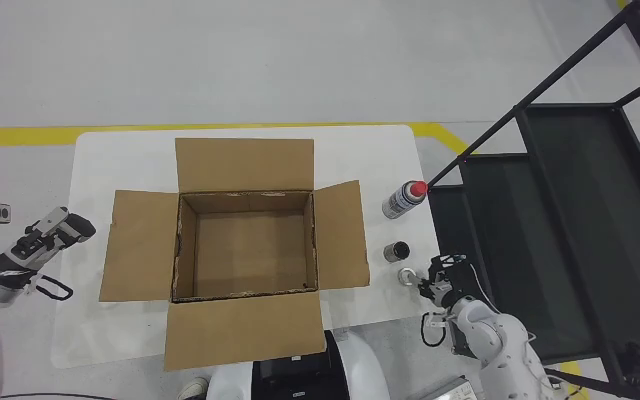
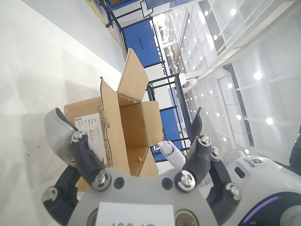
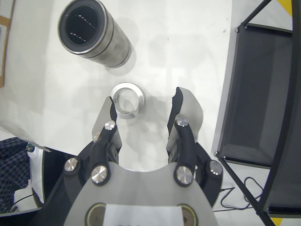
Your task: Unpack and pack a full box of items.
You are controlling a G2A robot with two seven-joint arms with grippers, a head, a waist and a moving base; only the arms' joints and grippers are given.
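A: Looked bright across the table (image 1: pixel 380 150)?
B: Evenly lit, yes. Barely shadowed in the top view, only darkened a little inside the box (image 1: pixel 245 165).
A: And lit from where?
B: From rows of ceiling lamps (image 2: pixel 257 75), flaring white in the left wrist view.
A: Shadowed anywhere?
B: Softly, beside the metal cylinder (image 3: pixel 110 45) and the ring (image 3: pixel 141 99). Bent hard towards the edges in both wrist views.

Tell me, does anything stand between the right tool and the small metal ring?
Nothing visible does. The open right tool hangs close beside the metal ring, only bare table between them. The steel cylinder stands beyond the ring, not between.
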